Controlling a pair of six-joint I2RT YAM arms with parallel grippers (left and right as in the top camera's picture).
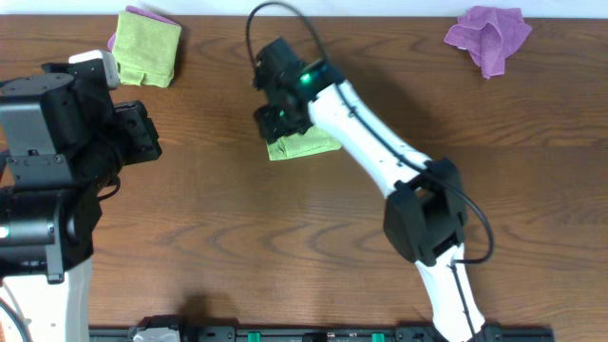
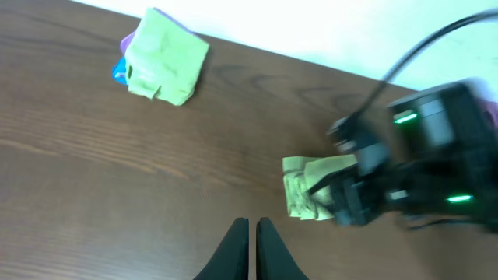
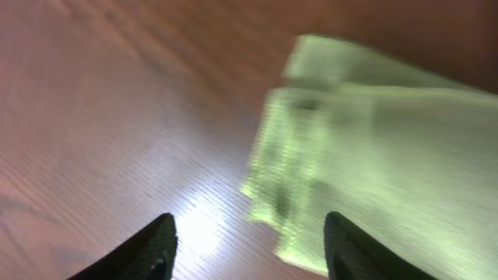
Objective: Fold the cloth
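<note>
right gripper [image 3: 249,241] apart above folded cloth [image 3: 373,155]; left gripper [image 2: 253,225] together; purple cloth [image 1: 489,36], green stack [image 1: 147,46] well apart.

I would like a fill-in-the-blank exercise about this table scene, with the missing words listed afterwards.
1. The right claw, at the edge of the folded green cloth in the middle of the table, is ___.
2. The left claw is ___ and holds nothing.
3. The crumpled cloth in the far right corner is ___ in colour.
Missing words: open; shut; purple.
</note>
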